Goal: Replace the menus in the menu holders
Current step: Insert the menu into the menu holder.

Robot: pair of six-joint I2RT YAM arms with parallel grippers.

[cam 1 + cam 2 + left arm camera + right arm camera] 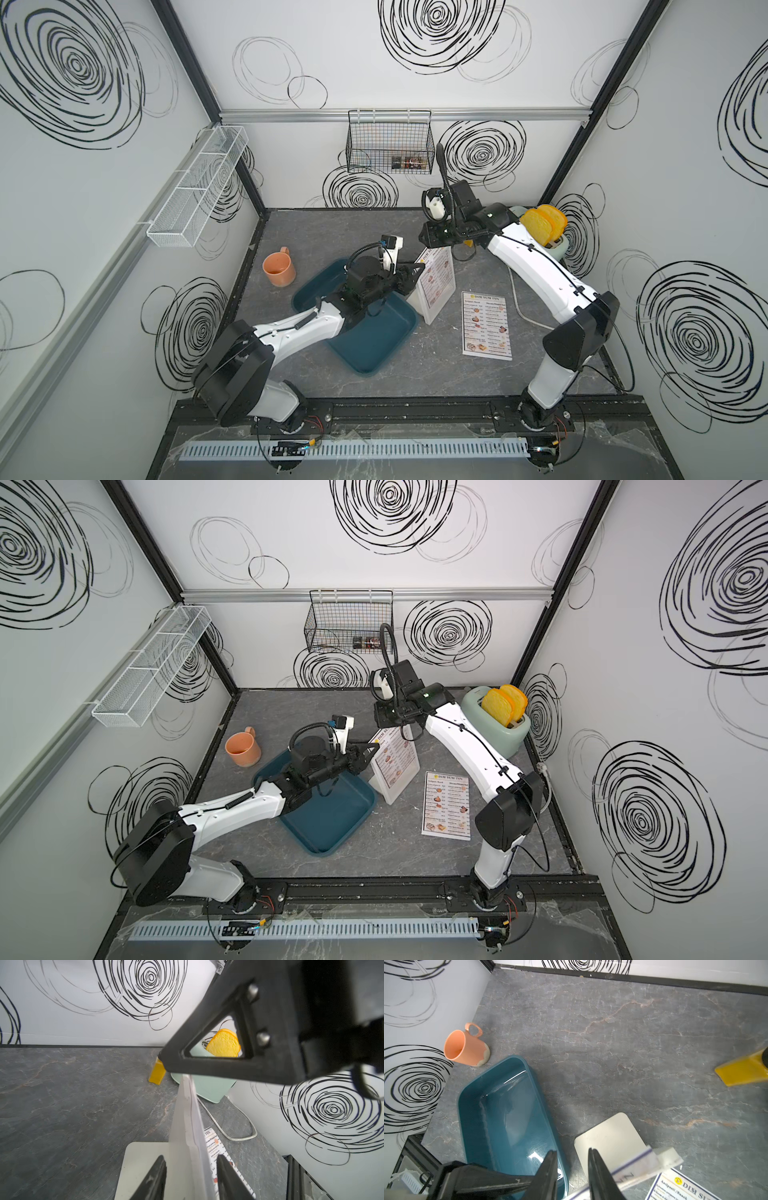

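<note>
Menu holder stands upright with a menu inside, long axis vertical. My right gripper hangs at its top edge, jaws apart, nearer for the pull-out, I reckon. Left gripper straddles its side edge; clamped or not, can't tell. Spare menu lies flat beside the holder.

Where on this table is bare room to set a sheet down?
Bare: front strip between tray, loose menu and front rail; back stretch from mug to yellow bottle. Crowded: middle, left gripper and right gripper at the menu holder.
</note>
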